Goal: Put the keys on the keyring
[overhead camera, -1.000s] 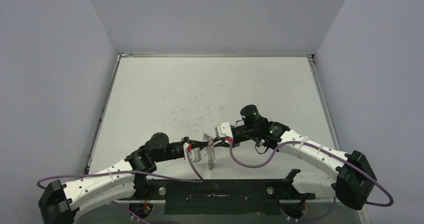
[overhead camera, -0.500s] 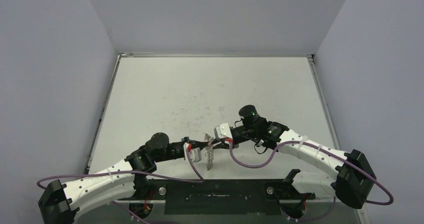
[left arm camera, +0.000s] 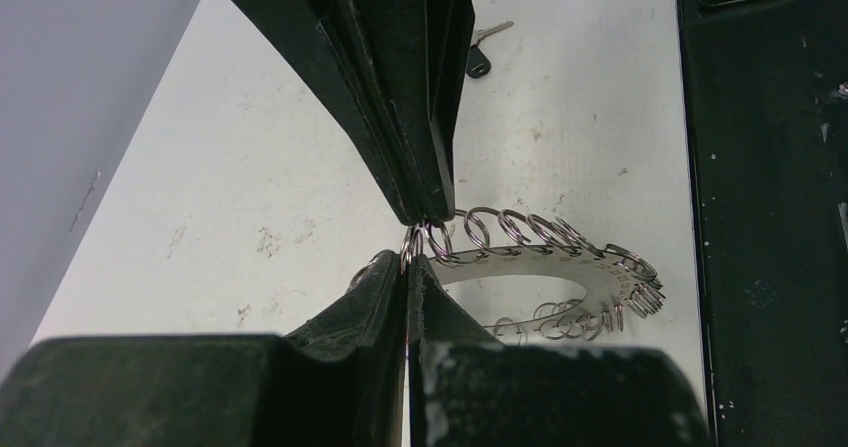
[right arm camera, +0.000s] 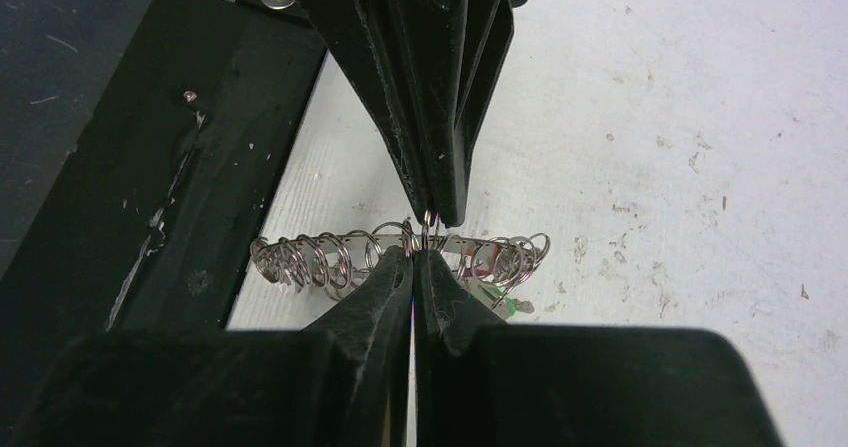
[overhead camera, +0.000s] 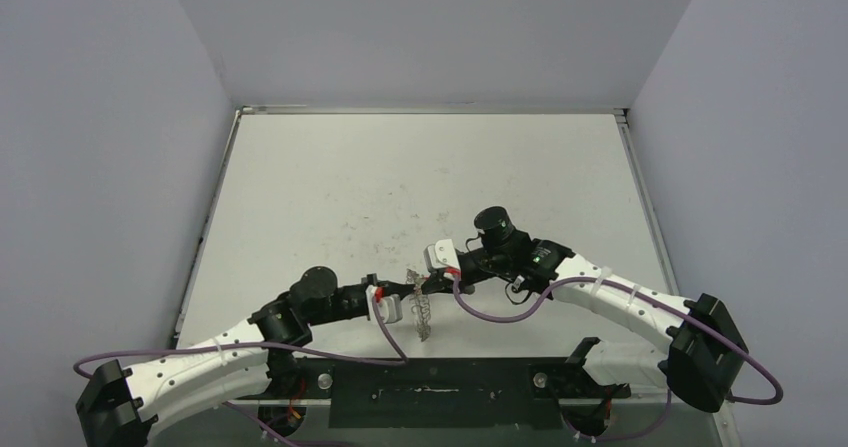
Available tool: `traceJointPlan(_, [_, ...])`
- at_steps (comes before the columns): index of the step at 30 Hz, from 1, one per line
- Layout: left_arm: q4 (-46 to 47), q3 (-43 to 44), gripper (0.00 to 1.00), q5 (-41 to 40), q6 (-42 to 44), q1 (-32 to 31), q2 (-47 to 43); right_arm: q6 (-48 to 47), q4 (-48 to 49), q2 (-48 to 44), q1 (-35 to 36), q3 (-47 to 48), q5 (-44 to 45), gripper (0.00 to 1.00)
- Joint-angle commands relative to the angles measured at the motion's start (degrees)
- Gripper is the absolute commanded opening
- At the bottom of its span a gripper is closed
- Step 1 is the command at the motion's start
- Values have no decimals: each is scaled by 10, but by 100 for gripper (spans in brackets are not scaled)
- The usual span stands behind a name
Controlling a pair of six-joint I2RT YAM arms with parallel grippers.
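Note that the left gripper (left arm camera: 415,239) and right gripper (right arm camera: 425,235) are each clamped shut on a loop of the keyring (left arm camera: 520,265), holding it above the table's (overhead camera: 400,167) 6 o'clock half, probably to steady it for threading; one key (left arm camera: 478,62) lies loose at 12 o'clock in the left wrist view.

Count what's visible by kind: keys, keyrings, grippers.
Keys: 1, one black-headed key; no second one visible.
Keyrings: 1, the keyring.
Grippers: 2, the left gripper and the right gripper, both shut on the keyring.
Total: 4.
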Motion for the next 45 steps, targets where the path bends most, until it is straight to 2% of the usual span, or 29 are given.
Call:
traceJointPlan(1, [40, -4, 0, -48, -43, -4, -17, 44, 24, -7, 5, 40, -6, 0])
traceJointPlan(9, [22, 12, 0, -205, -223, -3, -6, 99, 25, -16, 5, 50, 16, 0])
traceJointPlan(13, [-11, 24, 38, -247, -277, -3, -7, 127, 34, -23, 5, 48, 42, 0])
traceJointPlan(15, [-25, 27, 47, -259, -284, -3, -14, 142, 39, -26, 5, 47, 54, 0])
traceJointPlan(17, [-30, 24, 51, -254, -299, -3, -24, 158, 46, -28, 5, 47, 63, 0])
traceJointPlan(23, [-9, -4, 48, -176, -244, -4, -65, 196, 73, -33, 5, 42, 81, 0])
traceJointPlan(32, [62, -15, 48, -171, -265, -5, -31, 271, 137, -42, 5, 27, 132, 0])
traceJointPlan(36, [70, -6, 48, -183, -274, -9, -8, 297, 154, -35, 5, 23, 135, 0])
traceJointPlan(40, [89, -7, 47, -231, -273, -10, 2, 301, 149, -32, 6, 24, 131, 0])
traceJointPlan(45, [144, -22, 47, -274, -265, -10, -1, 296, 146, -34, 6, 23, 127, 0])
